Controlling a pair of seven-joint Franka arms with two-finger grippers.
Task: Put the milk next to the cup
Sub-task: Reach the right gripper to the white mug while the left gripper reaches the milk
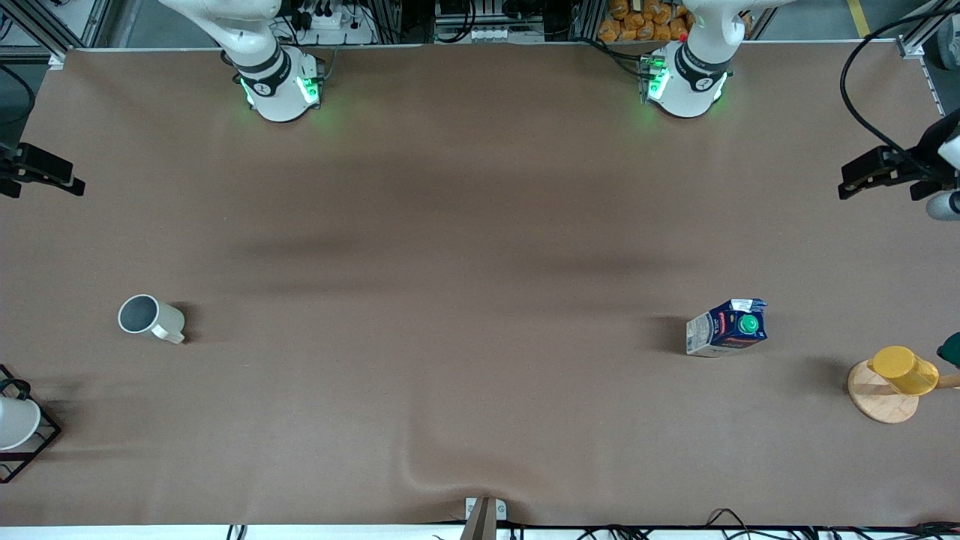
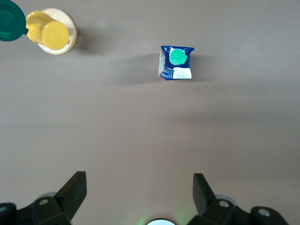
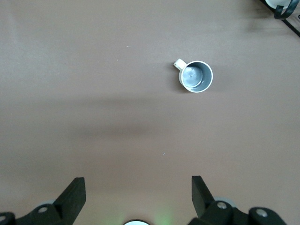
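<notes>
- Front view: You see the milk [image 1: 727,328] standing upright on the brown worktop [image 1: 465,262] toward the left arm's end, and the cup [image 1: 149,317] toward the right arm's end, the two well apart at about the same nearness to the front camera. A yellow cup on a wooden disc stand [image 1: 892,379] sits near the milk, closer to the worktop's end, and a white cup in a black wire rack [image 1: 19,427] sits at the cup's end, nearer the front camera. The left pincer [image 1: 870,174] hangs over the worktop's edge at the left arm's end; the right pincer [image 1: 45,172] hangs at the other edge. Nothing is held: by my reading, the task stands at its very start, with the milk not yet reached for.

- Left wrist view: You look down past the left pincer [image 2: 139,197], its jaws spread wide and empty, onto the milk [image 2: 176,62] with its green cap facing up. The yellow cup [image 2: 50,33] lies well to one side of it. The next move likely calls for you to bring this pincer over the carton, line the jaws with its flat sides and descend.

- Right wrist view: You see the right pincer [image 3: 138,196] also parted and empty, high above the cup [image 3: 196,76], whose small handle points away from its grey inside. This arm is moving too; the carry across looks long, so a handover may be needed.
</notes>
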